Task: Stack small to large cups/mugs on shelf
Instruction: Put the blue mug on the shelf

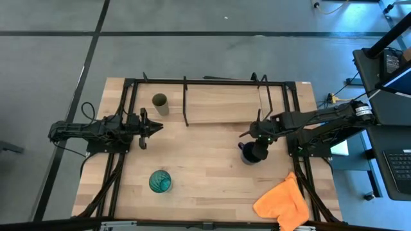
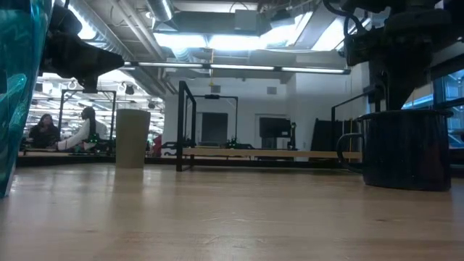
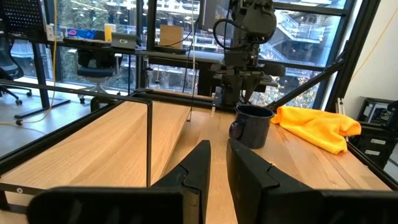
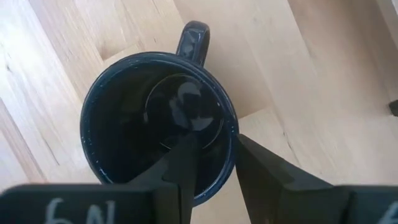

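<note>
The dark navy mug (image 1: 250, 154) stands upright on the table's right half, its handle (image 4: 191, 37) toward the left. My right gripper (image 4: 214, 143) is open and points down over it. One finger is inside the mug and one outside, either side of the rim. My left gripper (image 3: 216, 146) waits at the table's left, open by a narrow gap and empty. The olive-tan cup (image 1: 159, 102) stands at the shelf's left end. The teal tumbler (image 1: 160, 181) stands near the front left. The shelf (image 1: 221, 106) runs along the far edge. My right gripper comes from above and straddles the mug's rim (image 4: 231, 134) on the far side. The outer finger (image 4: 261, 171) stands close to the wall and the inner finger is apart from it. Whether either touches, I cannot tell. The mug stands on the table.
An orange cloth (image 1: 282, 202) lies at the near right corner. The shelf's black rod frame has uprights (image 1: 185, 102) across the board and at its ends. Bare wood lies between the two arms at the table's middle.
</note>
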Robot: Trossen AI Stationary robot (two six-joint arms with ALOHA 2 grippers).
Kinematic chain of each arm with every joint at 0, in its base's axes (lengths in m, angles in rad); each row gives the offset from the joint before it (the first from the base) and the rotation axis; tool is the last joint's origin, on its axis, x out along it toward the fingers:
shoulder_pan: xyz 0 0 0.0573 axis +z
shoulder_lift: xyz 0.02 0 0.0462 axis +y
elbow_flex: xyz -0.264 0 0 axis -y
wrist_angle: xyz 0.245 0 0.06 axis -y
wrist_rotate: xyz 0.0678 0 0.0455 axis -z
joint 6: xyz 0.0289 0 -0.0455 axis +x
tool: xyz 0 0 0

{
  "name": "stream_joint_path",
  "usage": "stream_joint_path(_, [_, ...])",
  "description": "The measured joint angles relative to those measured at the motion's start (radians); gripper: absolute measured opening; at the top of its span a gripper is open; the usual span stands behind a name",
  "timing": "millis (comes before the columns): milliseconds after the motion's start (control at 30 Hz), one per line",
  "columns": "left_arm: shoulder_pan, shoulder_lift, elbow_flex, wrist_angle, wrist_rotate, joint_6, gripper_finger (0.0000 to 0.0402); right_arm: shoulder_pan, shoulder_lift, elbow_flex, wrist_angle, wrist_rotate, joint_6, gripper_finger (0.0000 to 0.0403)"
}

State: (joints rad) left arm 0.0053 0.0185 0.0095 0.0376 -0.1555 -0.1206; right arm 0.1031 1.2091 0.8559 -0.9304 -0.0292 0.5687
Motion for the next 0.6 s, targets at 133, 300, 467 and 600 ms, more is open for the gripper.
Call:
stream_joint_path(133, [0.000,0.000,0.000,0.000,0.000,0.000,0.0047,0.011,-0.001,-0.027,0.023,0.003,0.026,0.0109])
stream_joint_path(300, [0.000,0.000,0.000,0.000,0.000,0.000,0.0047,0.018,-0.003,-0.039,0.057,0.003,0.033,0.0109])
stream_joint_path(467, [0.000,0.000,0.000,0.000,0.000,0.000,0.0047,0.018,-0.001,-0.038,0.077,0.002,0.034,0.0109])
stream_joint_path(600, [0.000,0.000,0.000,0.000,0.000,0.000,0.0047,0.019,-0.001,-0.042,0.078,0.002,0.026,0.0109])
